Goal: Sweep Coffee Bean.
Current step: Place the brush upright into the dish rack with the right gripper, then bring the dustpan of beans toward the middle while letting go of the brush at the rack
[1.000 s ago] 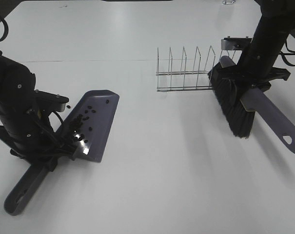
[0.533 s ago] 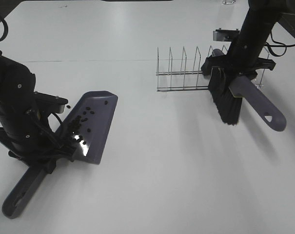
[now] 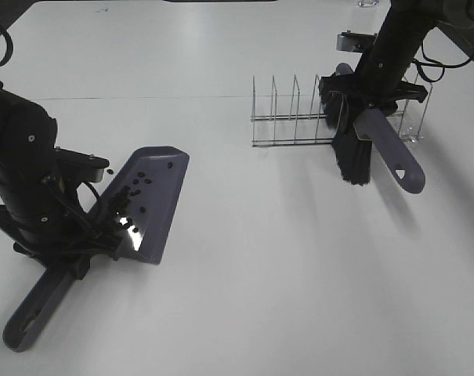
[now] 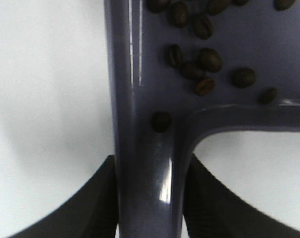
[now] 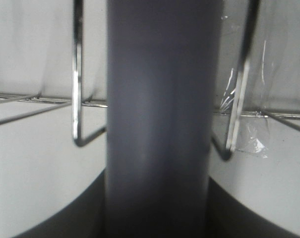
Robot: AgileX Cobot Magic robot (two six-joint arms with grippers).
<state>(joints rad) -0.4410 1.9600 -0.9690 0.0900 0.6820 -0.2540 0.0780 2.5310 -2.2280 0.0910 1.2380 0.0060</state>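
The purple-grey dustpan (image 3: 152, 196) lies at the left of the table with several dark coffee beans (image 3: 135, 190) in its tray. My left gripper (image 3: 72, 251) is shut on the dustpan's handle (image 3: 34, 313). The left wrist view shows the handle (image 4: 147, 163) between the fingers (image 4: 97, 203) and the beans (image 4: 202, 64) in the tray. My right gripper (image 3: 367, 100) is shut on the brush's purple-grey handle (image 3: 392, 153), with its black bristles (image 3: 350, 149) hanging over the wire rack (image 3: 299, 117). The right wrist view shows the brush handle (image 5: 157, 114) among the rack wires (image 5: 78, 74).
The wire rack stands at the back right of the white table (image 3: 284, 266), with a strip of clear tape (image 5: 251, 139) at its end. A thin seam line (image 3: 142, 98) crosses the table behind the dustpan.
My right gripper has carried the brush back and to the left, over the right end of the wire rack. The left arm and the dustpan have hardly moved.
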